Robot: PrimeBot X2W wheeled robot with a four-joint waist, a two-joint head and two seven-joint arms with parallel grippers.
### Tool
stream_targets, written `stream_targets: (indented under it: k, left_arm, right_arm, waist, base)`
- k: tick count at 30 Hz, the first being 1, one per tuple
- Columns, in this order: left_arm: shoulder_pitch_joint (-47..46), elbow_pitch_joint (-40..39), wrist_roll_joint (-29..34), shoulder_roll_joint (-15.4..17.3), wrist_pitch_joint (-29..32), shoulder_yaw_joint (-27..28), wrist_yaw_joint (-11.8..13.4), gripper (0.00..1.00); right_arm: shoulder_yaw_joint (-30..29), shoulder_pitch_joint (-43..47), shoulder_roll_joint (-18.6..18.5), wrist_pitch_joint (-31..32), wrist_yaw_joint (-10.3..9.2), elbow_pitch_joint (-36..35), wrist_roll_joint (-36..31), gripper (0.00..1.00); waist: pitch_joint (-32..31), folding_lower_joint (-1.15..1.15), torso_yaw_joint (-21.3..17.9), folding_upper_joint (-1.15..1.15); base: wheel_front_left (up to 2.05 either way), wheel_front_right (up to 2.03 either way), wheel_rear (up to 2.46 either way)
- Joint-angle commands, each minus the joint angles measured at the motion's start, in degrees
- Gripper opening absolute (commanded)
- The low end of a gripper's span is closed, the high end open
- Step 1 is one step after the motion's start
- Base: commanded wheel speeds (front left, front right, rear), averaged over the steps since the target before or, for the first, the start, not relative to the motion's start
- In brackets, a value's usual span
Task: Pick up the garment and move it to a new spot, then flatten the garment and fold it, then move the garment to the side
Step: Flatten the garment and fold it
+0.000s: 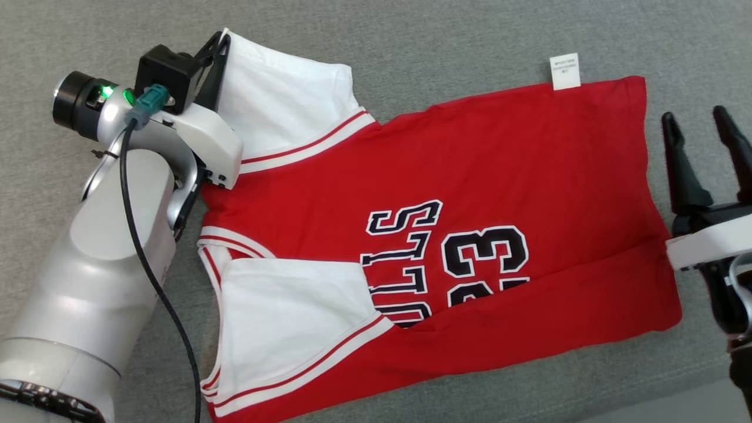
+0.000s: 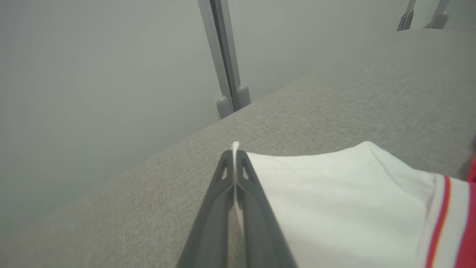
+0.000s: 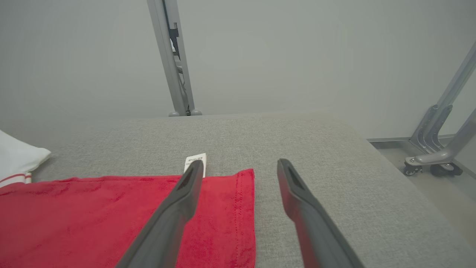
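- Pale silver left forearm (image 1: 100, 276) sits at the lower left of the head view, with a thin black cable (image 1: 155, 283) running along it.
- Left tool (image 1: 223, 40) is clenched on the far corner of the upper white sleeve (image 1: 282, 100) — in the left wrist view a thin edge of white cloth sticks up between its two dark fingers (image 2: 256, 208), which are pressed together.
- Red-and-white basketball jersey (image 1: 499, 176) lies spread on the grey fabric-covered table (image 1: 411, 35). Its collar end is toward the robot's left and its hem toward the right, with black-and-white lettering and the number 23 facing up.
- Its near long edge is folded up over the front and covers part of the lettering; the second white sleeve (image 1: 288, 317) lies there too.
- Small white label (image 1: 564, 71) sticks out past the far edge, close to the hem corner.
- Right tool (image 1: 696, 117) is released, empty, fingers wide apart — it sits just beside the hem.
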Motion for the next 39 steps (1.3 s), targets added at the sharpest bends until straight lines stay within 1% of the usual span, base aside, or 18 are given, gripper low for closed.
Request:
stream_targets:
  k: [1, 2, 3, 9, 13, 14, 17, 19, 24, 25, 26, 30, 39]
  left_arm:
    - [0.93, -0.89, 0.13, 0.11, -0.45, 0.02, 0.41, 0.0]
    - [1.58, -2.25, 0.42, 0.01, -0.77, -0.21, 0.54, 0.0]
    - [3.26, -5.02, 0.65, -0.17, -1.2, -0.5, 0.85, 0.0]
    - [8.35, -13.93, 0.8, 0.03, -1.64, -0.79, 2.08, 0.0]
    - [11.1, -18.84, 0.83, 0.38, -1.68, -1.05, 3.17, 0.0]
    - [12.1, -20.85, 0.75, 0.42, -1.69, -1.21, 3.57, 0.0]
    - [13.08, -23.14, 0.69, 0.77, -1.32, -1.5, 4.04, 0.0]
    - [13.77, -24.9, 0.63, 1.07, -0.75, -1.78, 4.44, 0.0]
    - [14.72, -27.29, 0.45, 1.71, 0.19, -2.06, 5.0, 0.0]
    - [14.95, -28.03, 0.35, 1.87, 0.51, -2.17, 5.19, 0.0]
    - [15.15, -28.35, 0.3, 1.94, 0.64, -2.24, 5.33, 0.0]
    - [16.17, -29.4, 0.04, 2.39, 1.29, -2.59, 5.65, 0.0]
    - [17.44, -30.7, -0.72, 3.36, 1.5, -2.25, 6.49, 0.0]
  right_arm:
    - [-0.5, -0.96, -0.96, 0.31, -0.07, 0.85, 0.09, 1.0]
    - [-0.8, -1.68, -1.53, 0.88, -0.06, 1.98, 0.65, 1.0]
    - [-0.55, -3.3, -3.36, 1.67, -0.06, 4.42, 0.6, 1.0]
    - [-0.12, -8.08, -6.44, 4.7, -0.06, 13.59, 7.86, 1.0]
    - [-0.37, -10.56, -7.07, 7.33, -0.05, 19.57, 14.15, 1.0]
    - [0.06, -11.63, -7.74, 8.95, -0.05, 21.98, 16.91, 1.0]
    - [0.9, -12.84, -8.3, 10.73, -0.06, 24.57, 20.52, 1.0]
    - [2.49, -13.94, -8.87, 11.3, -0.05, 26.57, 22.47, 1.0]
    - [5.81, -15.48, -9.92, 11.13, -0.05, 29.02, 24.13, 1.0]
    - [6.66, -16.13, -9.91, 10.84, -0.05, 29.95, 25.25, 0.65]
    - [6.88, -16.56, -10.37, 9.82, -0.05, 30.29, 24.95, 0.0]
    - [10.4, -17.2, -10.72, 5.88, -0.05, 30.4, 24.87, 0.0]
    - [15.37, -15.6, -12.46, 0.25, -0.05, 28.82, 27.03, 0.0]
  waist:
    - [-0.61, 0.0, 1.5, 0.0]
    - [-0.73, 0.0, 2.22, 0.0]
    - [-0.93, 0.0, 3.69, 0.0]
    - [-1.19, 0.0, 7.4, 0.0]
    - [-1.09, 0.0, 9.5, 0.0]
    - [-0.98, 0.0, 10.34, 0.0]
    - [-0.84, 0.0, 11.43, 0.0]
    - [-0.75, 0.0, 12.1, 0.0]
    - [-0.79, 0.0, 12.65, 0.0]
    - [-0.87, 0.0, 12.7, 0.0]
    - [-0.92, 0.0, 12.7, 0.0]
    - [-1.47, 0.0, 12.53, 0.0]
    - [-3.17, 0.0, 12.17, 0.0]
  base:
    - [0.0, 0.0, 0.0]
    - [0.0, 0.0, 0.0]
    - [0.0, 0.0, 0.0]
    - [0.0, 0.0, 0.0]
    - [0.0, 0.0, 0.0]
    - [0.0, 0.0, 0.0]
    - [0.0, 0.0, 0.0]
    - [0.0, 0.0, 0.0]
    - [0.0, 0.0, 0.0]
    - [0.0, 0.0, 0.0]
    - [0.0, 0.0, 0.0]
    - [0.0, 0.0, 0.0]
    - [0.0, 0.0, 0.0]
